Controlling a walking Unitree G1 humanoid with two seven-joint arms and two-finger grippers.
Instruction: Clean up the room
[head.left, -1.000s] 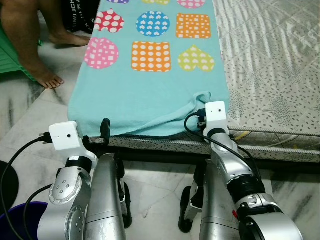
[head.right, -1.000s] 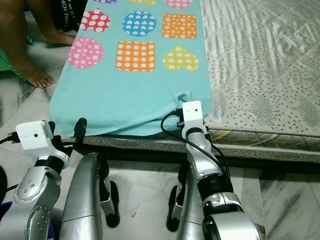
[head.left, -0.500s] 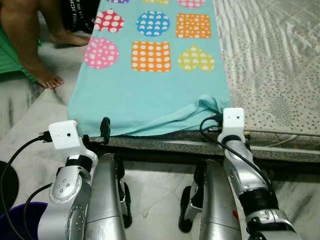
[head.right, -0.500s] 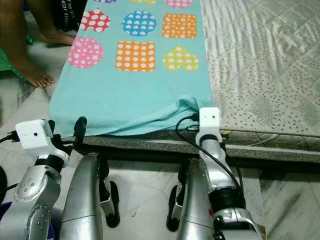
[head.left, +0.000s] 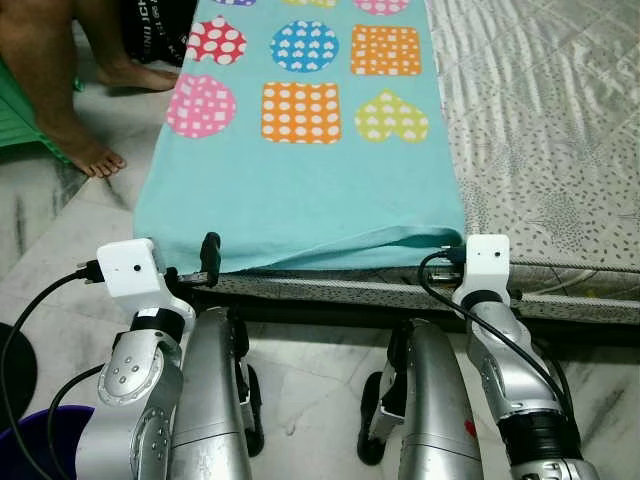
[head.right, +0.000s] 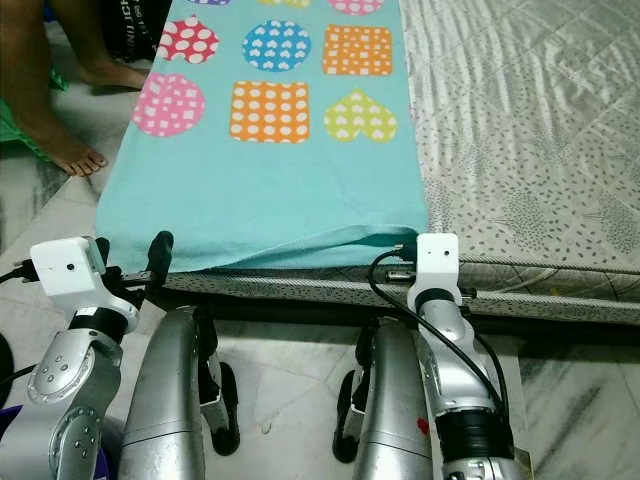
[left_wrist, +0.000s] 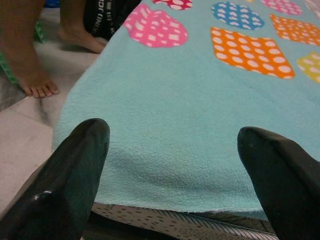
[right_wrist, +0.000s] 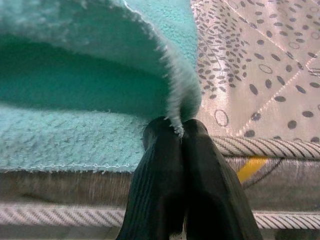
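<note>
Blanket: your teal fleece blanket (head.left: 300, 190) lies flat along the left strip of the bed (head.left: 540, 130), long axis running straight away from you, its near short edge at the mattress edge just before the arms. Rows of dotted shapes, pink, orange, blue and yellow, mark its far part.
Near right corner: lifted off the mattress and curled over, pinched at its very tip.
Right gripper (right_wrist: 181, 131): your fingers are pressed together on that corner, at the mattress piping, with the spotted grey sheet just beside.
Left gripper (left_wrist: 172, 145): your fingers (left_wrist: 75, 165) stand wide apart, level with the near left part of the blanket's edge; whether they touch it, you cannot tell.
Bed: grey quilted sheet with a leaf print, bare to the right of the blanket.
Floor (head.left: 60, 220): pale marble tiles to the left of the bed.
Person: bare feet and legs (head.left: 70, 130) on the floor, just to the left of the blanket's far part.
Bucket: a purple rim (head.left: 40, 430) near your left arm.
</note>
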